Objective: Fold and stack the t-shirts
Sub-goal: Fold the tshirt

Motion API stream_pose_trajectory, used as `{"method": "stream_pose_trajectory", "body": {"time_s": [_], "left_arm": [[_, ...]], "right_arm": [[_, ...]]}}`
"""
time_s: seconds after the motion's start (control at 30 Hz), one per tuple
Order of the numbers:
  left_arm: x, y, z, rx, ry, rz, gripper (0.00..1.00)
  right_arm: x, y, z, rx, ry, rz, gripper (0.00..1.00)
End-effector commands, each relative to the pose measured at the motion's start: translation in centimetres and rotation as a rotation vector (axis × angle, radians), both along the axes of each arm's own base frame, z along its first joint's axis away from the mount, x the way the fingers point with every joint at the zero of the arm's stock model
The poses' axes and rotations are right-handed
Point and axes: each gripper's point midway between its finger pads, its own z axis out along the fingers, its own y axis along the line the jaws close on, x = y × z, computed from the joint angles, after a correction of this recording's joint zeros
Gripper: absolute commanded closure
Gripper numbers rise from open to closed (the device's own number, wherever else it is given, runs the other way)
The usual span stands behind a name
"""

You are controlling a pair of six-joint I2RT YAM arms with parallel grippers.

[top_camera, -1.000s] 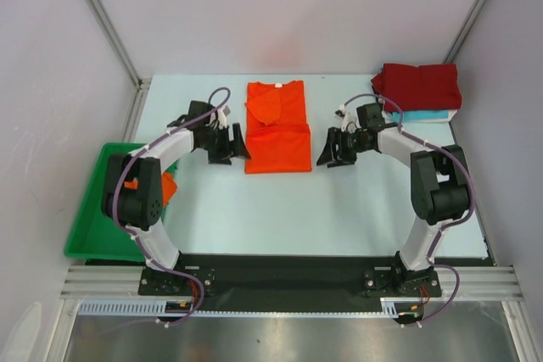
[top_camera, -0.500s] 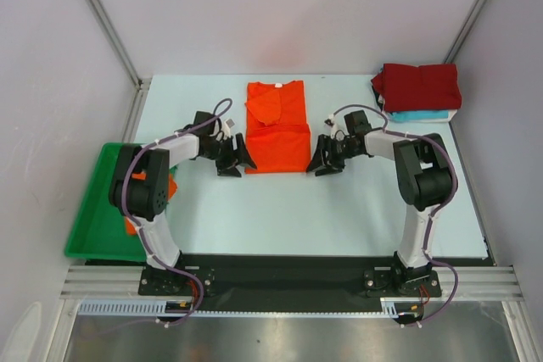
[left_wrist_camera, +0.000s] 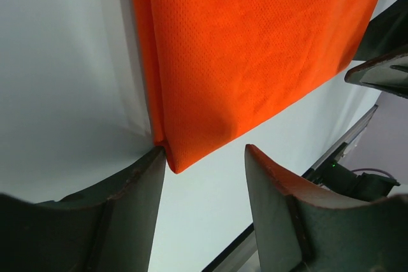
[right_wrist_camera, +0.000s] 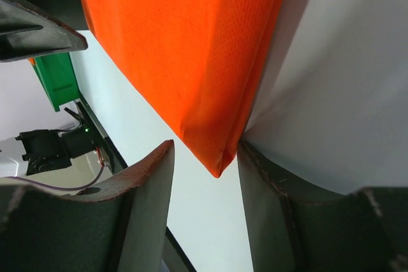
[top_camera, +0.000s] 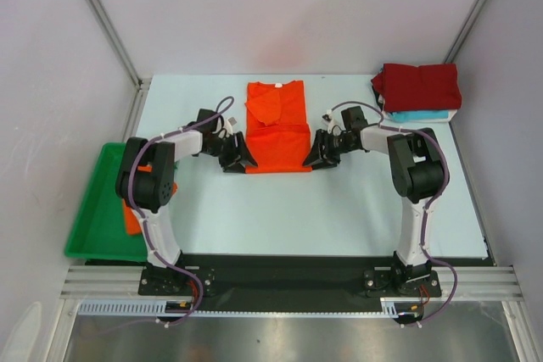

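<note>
A bright orange t-shirt (top_camera: pixel 276 127) lies partly folded at the middle of the table, collar toward the back. My left gripper (top_camera: pixel 238 157) is open at its near left corner; in the left wrist view (left_wrist_camera: pixel 205 157) that corner (left_wrist_camera: pixel 175 160) lies between the jaws, against the left finger (left_wrist_camera: pixel 137 189). My right gripper (top_camera: pixel 318 155) is open at the near right corner; in the right wrist view (right_wrist_camera: pixel 204 157) that corner (right_wrist_camera: pixel 218 167) lies between the jaws, against the right finger (right_wrist_camera: pixel 274 189). A folded dark red t-shirt (top_camera: pixel 420 86) lies on a light turquoise t-shirt (top_camera: pixel 424 115) at the back right.
A green plastic tray (top_camera: pixel 97 218) stands off the table's left side with more orange cloth (top_camera: pixel 131 214) in it, partly hidden by the left arm. Grey walls close in the back and both sides.
Both grippers have moved inward toward the orange t-shirt, from beside it to its near corners. The t-shirt and the stack have not moved.
</note>
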Motion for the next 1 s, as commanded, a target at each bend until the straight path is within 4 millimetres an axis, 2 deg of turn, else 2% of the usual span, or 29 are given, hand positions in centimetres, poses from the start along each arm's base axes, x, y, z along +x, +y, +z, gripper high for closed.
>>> {"method": "stream_pose_trajectory", "body": {"time_s": [0.0,0.17,0.37,0.47,0.57,0.6,0.7,0.8,0.87,0.93,0.97], "left_arm": [[1.2,-0.4,0.2,-0.005,-0.028,-0.003,0.45],[1.0,-0.4,0.3,-0.004,-0.023,-0.009,0.47],[0.7,-0.2,0.2,0.003,-0.021,-0.009,0.45],[0.7,-0.4,0.1,-0.006,-0.02,-0.015,0.47],[0.6,-0.5,-0.1,-0.006,-0.018,-0.024,0.54],[0.5,-0.6,-0.1,-0.009,-0.016,-0.027,0.61],[0.2,-0.7,-0.2,-0.015,-0.014,-0.032,0.71],[0.0,-0.7,-0.2,-0.016,-0.013,-0.035,0.75],[0.0,-0.6,-0.3,-0.014,-0.014,-0.033,0.79],[0.0,-0.5,-0.4,-0.004,-0.012,-0.028,0.99],[0.1,-0.5,-0.3,0.0,-0.013,-0.025,1.0]], "right_arm": [[0.7,0.3,-0.4,-0.021,-0.017,0.002,0.51],[0.1,-0.3,-0.7,-0.058,-0.005,0.008,0.52],[-1.2,-1.3,-1.2,-0.073,0.03,0.0,0.52],[-1.2,-1.2,-1.4,-0.068,0.026,-0.006,0.52],[-0.9,-0.7,-1.6,-0.062,0.03,-0.01,0.53],[-0.6,-0.4,-1.5,-0.055,0.023,-0.006,0.55],[0.1,-0.1,-1.6,-0.052,0.015,-0.001,0.61],[0.3,0.2,-1.8,-0.034,0.019,0.006,0.69],[0.5,0.4,-1.7,-0.022,0.014,0.011,0.79],[0.5,0.4,-1.5,-0.014,0.016,0.009,0.9],[0.6,0.4,-1.3,-0.01,0.008,0.008,0.93]]}}
